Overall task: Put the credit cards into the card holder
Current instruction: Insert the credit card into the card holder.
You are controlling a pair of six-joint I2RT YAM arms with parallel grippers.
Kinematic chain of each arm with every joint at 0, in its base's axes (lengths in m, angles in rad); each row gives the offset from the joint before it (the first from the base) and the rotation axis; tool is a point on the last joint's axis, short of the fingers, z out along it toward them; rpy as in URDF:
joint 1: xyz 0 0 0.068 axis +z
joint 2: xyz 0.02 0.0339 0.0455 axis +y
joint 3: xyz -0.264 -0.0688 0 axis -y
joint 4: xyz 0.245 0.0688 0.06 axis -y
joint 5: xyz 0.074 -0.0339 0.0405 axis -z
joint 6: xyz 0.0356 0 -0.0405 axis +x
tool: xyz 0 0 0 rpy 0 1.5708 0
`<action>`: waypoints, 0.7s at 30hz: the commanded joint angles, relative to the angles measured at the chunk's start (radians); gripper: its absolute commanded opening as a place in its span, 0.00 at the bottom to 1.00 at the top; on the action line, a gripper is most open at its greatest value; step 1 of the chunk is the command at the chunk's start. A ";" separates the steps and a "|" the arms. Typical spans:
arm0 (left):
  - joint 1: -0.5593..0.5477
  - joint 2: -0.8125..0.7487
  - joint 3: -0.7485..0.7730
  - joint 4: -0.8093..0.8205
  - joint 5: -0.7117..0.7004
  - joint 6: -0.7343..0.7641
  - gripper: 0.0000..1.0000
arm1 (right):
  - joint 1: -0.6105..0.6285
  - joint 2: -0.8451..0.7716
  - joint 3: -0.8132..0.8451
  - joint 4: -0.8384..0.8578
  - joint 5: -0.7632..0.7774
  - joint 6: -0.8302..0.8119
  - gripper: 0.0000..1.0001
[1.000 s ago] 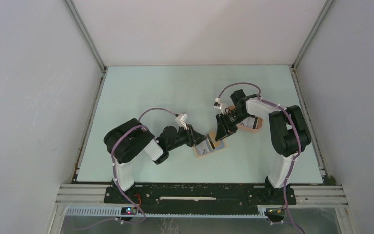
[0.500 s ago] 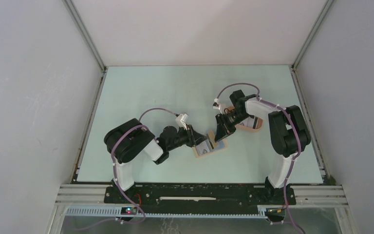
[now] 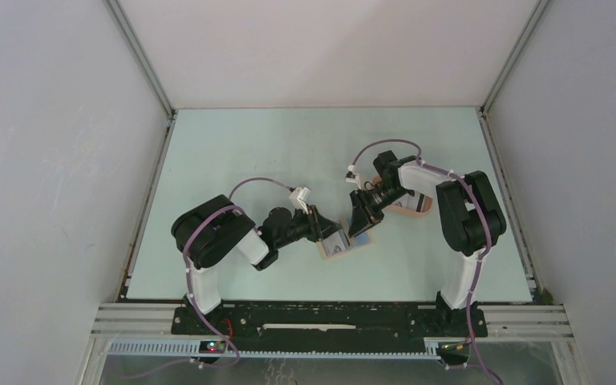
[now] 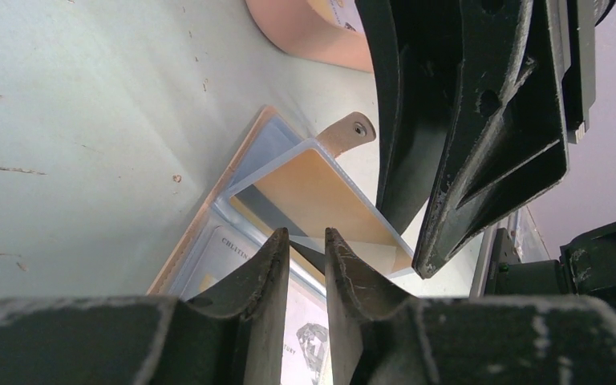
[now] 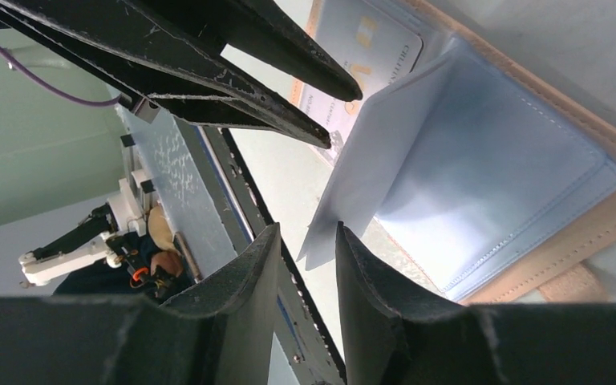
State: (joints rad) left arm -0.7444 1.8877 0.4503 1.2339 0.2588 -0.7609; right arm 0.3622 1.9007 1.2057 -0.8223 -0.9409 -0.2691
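Right gripper (image 5: 306,238) has crept in over the last second, sliding a little toward the left arm and lower over the wallet (image 5: 521,168), so from above it now covers more of the wallet's far half. Its fingers stand apart. The corner of a raised inner leaf (image 4: 321,188), pale blue on one face and orange-tan on the other, sits right at the gap, and I can't see it being pinched.

Across from it, the left gripper (image 4: 305,237) hasn't budged. Its fingers are a narrow slit apart at the wallet's near edge, and I cannot tell whether they clamp that edge or only rest there.

The wallet itself lies open on the table (image 3: 289,152) between the two arms, where it was, with its snap tab (image 4: 351,132) pointing away. One printed card (image 4: 220,249) is already lodged in its near half. A peach tray (image 4: 297,40) sits just beyond.

To my eye the right arm is working at that leaf to get at a slot while the left steadies the wallet. Neither gripper shows a loose card, so the next card has not yet been fetched. The two grippers are very close together, and a nudge could flip the leaf shut.
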 commanded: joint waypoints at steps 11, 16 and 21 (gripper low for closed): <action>0.017 -0.002 -0.041 0.106 -0.020 -0.023 0.30 | 0.012 0.083 0.049 -0.055 -0.143 -0.045 0.37; 0.022 -0.001 -0.056 0.125 -0.033 -0.040 0.30 | 0.022 0.085 0.050 -0.050 -0.125 -0.047 0.37; 0.027 0.009 -0.078 0.160 -0.040 -0.071 0.31 | 0.036 0.095 0.051 -0.045 -0.108 -0.045 0.36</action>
State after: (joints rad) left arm -0.7261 1.8877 0.3992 1.3190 0.2382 -0.7986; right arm 0.3840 1.9846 1.2263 -0.8562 -1.0416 -0.2939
